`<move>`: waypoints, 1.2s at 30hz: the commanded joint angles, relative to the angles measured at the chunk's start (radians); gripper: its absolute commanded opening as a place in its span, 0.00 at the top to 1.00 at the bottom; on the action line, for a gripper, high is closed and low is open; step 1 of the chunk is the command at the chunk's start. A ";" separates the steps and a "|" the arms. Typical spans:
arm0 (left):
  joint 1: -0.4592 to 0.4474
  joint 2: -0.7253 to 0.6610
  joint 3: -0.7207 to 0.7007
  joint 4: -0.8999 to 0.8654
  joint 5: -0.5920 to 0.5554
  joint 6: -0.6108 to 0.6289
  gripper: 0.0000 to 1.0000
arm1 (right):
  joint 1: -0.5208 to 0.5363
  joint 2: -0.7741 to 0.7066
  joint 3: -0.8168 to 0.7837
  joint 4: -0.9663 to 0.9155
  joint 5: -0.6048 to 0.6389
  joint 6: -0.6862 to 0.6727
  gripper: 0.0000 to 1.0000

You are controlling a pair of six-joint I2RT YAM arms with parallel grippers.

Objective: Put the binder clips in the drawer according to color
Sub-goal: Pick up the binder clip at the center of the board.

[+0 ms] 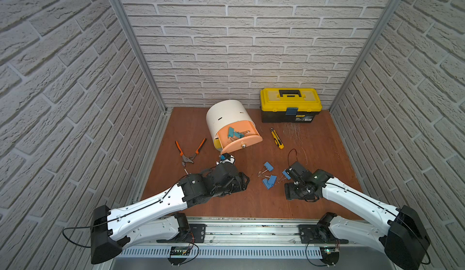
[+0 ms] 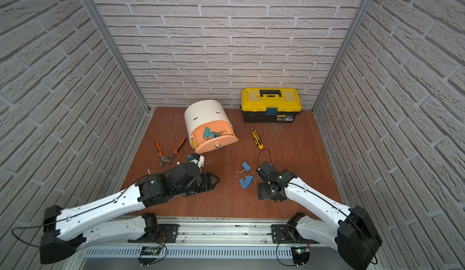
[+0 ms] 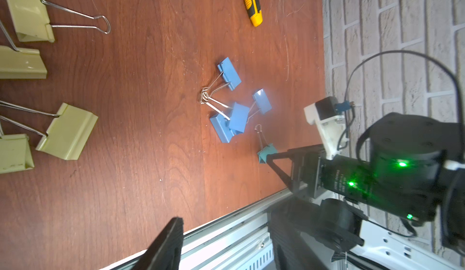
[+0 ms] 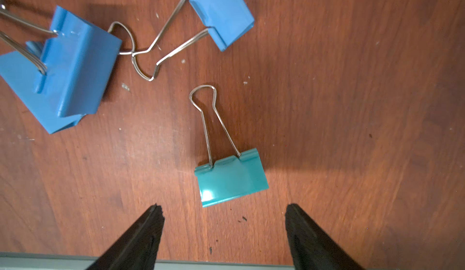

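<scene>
top views — cabinet (image 1: 226, 115) sits tilted toward the arms near the back of the table (image 1: 314, 155), peach drawer (image 1: 239, 140) pulled out, with teal clips (image 1: 232, 132) already lying in it; likely left open so the last teal one can go in. blue clips (image 2: 245, 174) lie clustered mid-table, just beside the right gripper (image 2: 259, 173), which is low over the board. left gripper (image 2: 215, 179) hangs idle near the cabinet; whether it is open or closed cannot be told from here. pliers (image 1: 190, 153), knife (image 1: 276, 137) and toolbox (image 1: 290, 105) are bystanders, well apart from the clips.

left wrist — four yellow clips (image 3: 66, 131) lie loose on the wood close under this arm, handles out, untouched. across the board the right gripper's fingertips (image 3: 270, 159) meet a lone teal clip (image 3: 266, 153); contact or mere overlap, cannot tell. both left fingers show, spread apart, so this gripper is part open.

right wrist — jaws spread wide, nothing between them; the teal clip (image 4: 231, 178) lies flat just ahead of the tips, handles pointing away. judged: lined up to take the clip body across its width.

surface and room — reddish wood board, scuffed and specked, a scratch patch in front of the toolbox; white faux-brick walls on three sides, aluminium rail at the front edge.
</scene>
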 commanded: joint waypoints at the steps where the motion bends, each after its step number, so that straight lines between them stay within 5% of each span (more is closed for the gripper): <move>1: -0.008 -0.026 -0.015 0.032 -0.049 -0.022 0.39 | 0.000 0.038 -0.003 0.054 0.031 -0.012 0.18; 16: -0.008 -0.054 -0.021 0.017 -0.055 -0.018 0.39 | 0.000 0.209 0.011 0.130 0.037 -0.044 0.17; 36: -0.008 -0.057 -0.037 0.041 -0.061 -0.024 0.39 | 0.005 0.072 -0.098 0.133 -0.056 0.027 0.33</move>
